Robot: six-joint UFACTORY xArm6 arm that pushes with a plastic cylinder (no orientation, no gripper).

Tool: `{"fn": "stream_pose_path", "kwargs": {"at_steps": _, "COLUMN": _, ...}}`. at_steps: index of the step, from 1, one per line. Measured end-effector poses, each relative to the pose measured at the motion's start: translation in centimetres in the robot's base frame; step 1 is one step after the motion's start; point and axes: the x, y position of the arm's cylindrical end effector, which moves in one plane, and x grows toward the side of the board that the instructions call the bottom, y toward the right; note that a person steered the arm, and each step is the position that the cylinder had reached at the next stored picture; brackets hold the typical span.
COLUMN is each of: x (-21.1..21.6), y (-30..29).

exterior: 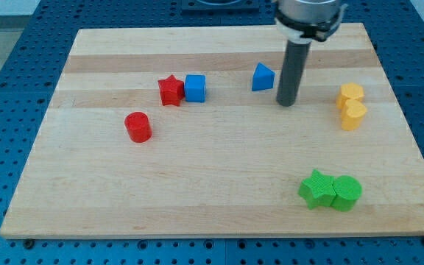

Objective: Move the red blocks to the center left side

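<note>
A red star block (171,90) lies left of centre near the view's top, touching a blue cube (195,87) on its right. A red cylinder (138,126) stands lower and further left, apart from both. My tip (286,102) rests on the board well to the right of the red blocks, just right of a blue triangular block (263,77).
Two yellow blocks (351,106) sit together at the view's right. A green star (316,188) and a green cylinder (346,193) touch at the lower right. The wooden board (212,213) lies on a blue perforated table.
</note>
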Motion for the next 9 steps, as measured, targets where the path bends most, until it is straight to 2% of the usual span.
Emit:
{"fn": "stream_pose_path", "kwargs": {"at_steps": 1, "x": 2.9, "y": -7.5}}
{"fn": "stream_pose_path", "kwargs": {"at_steps": 2, "x": 3.1, "y": -12.0}}
{"fn": "stream_pose_path", "kwargs": {"at_steps": 4, "x": -3.4, "y": -17.3}}
{"fn": "stream_pose_path", "kwargs": {"at_steps": 6, "x": -3.0, "y": -18.2}}
{"fn": "stream_pose_path", "kwargs": {"at_steps": 8, "x": -3.3, "y": -25.6}}
{"fn": "stream_pose_path", "kwargs": {"at_steps": 9, "x": -2.7, "y": -25.7}}
